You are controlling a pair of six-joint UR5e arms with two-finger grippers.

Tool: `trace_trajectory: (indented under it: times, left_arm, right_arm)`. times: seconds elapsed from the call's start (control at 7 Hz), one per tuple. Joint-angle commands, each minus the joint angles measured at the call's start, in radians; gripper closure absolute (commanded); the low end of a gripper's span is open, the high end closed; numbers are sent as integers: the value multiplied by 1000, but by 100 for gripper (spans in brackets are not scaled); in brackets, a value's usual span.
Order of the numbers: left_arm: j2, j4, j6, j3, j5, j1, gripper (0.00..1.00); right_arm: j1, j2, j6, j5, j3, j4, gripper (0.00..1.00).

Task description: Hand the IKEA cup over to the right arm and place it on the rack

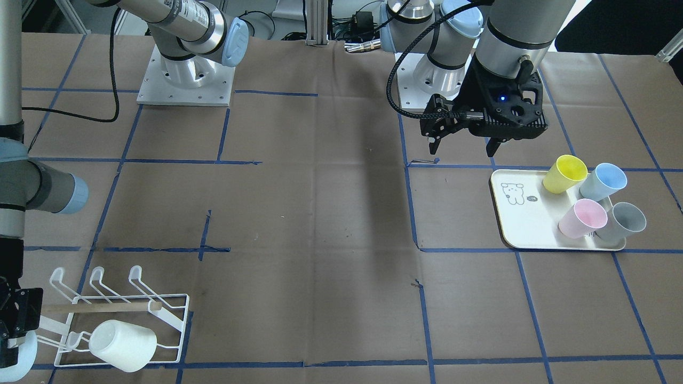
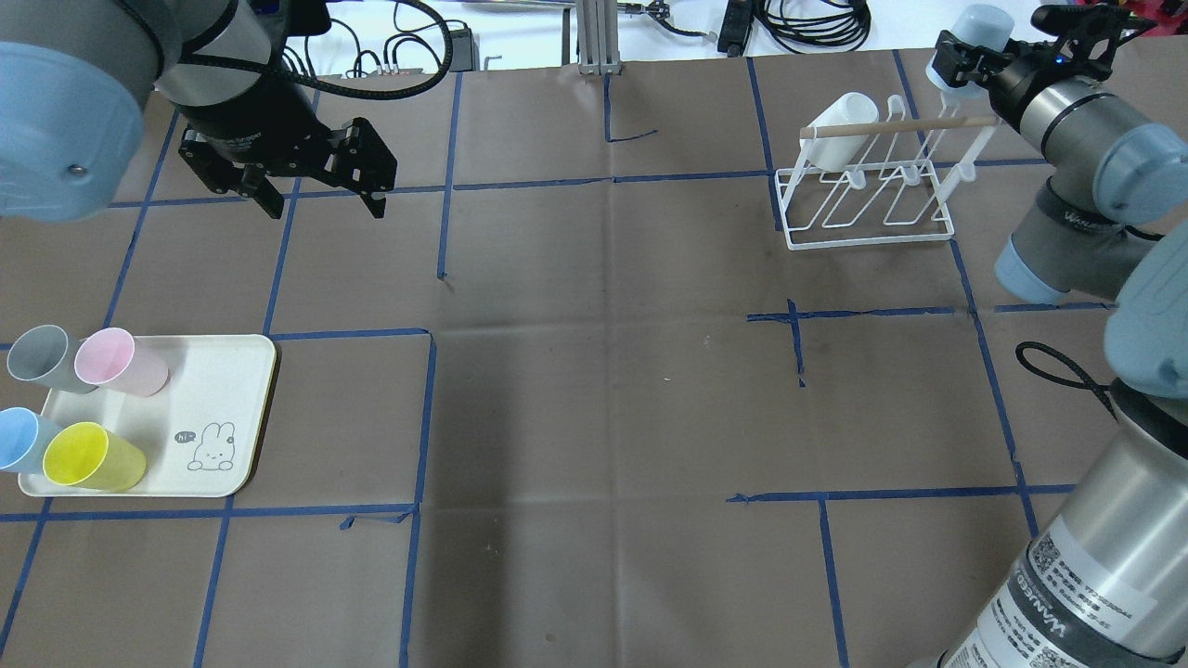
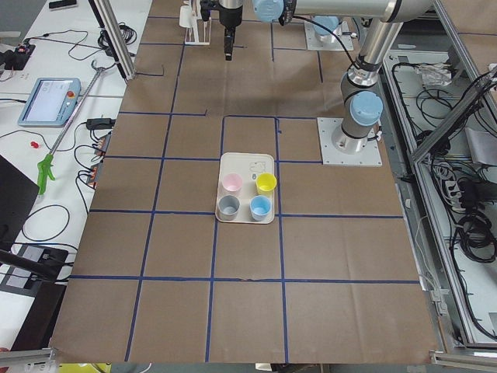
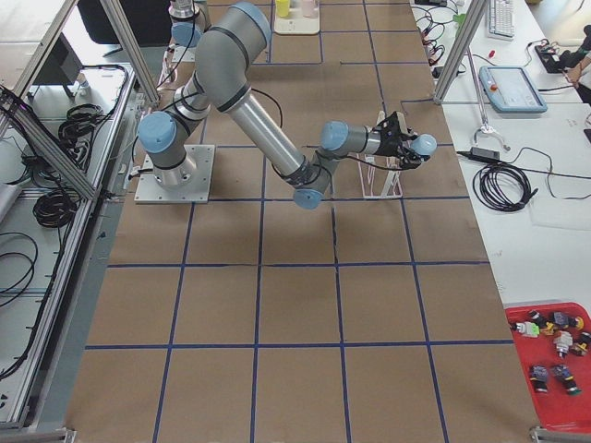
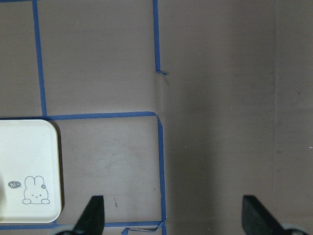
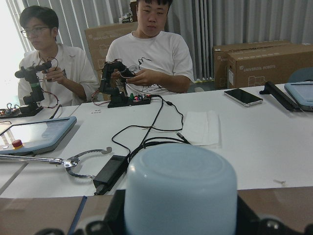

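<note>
the right jaws grip a pale blue cup (image 2: 974, 28) at the upper right of the overhead frame, near the right end of the white wire rack (image 2: 910, 125), which holds a white cup (image 2: 838, 118). the left jaws stand wide and empty over the surface (image 2: 603, 371) at upper left, above the tray (image 2: 213, 390).

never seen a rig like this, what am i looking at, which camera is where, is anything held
This is a two-armed robot at a paper-covered table. Four pictures come from fixed cameras: one facing the robot, one over its shoulders, one at each table end. Two come from wrist cameras. On the table sit a white tray with a yellow cup, pink cup, grey cup and blue cup, and a wire rack carrying a white cup. The right gripper holds a pale blue cup beside the rack. The left gripper hangs open and empty near the tray.
</note>
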Motion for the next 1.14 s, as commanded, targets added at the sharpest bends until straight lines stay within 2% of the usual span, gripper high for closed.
trace_trajectory:
  times: [0.0,0.57,0.71,0.86,1.0]
  left_arm:
    - [4,1,2,1,-1,17,1]
    - [-4,2,-6,-1,-3,12,1]
    - [-5,14,-9,-2,-2,9,1]
    - [-4,13,-11,-2,0,8,1]
    - [-4,13,-11,-2,-1,8,1]
  right_arm:
    - [0,1,-15,2,11,2,90]
    - [1,2,-38,5,46,3,89]
    - [0,1,-47,30,46,6,64]
    - [0,-3,-41,33,45,6,2]
    - [1,-3,-37,31,45,11,0]
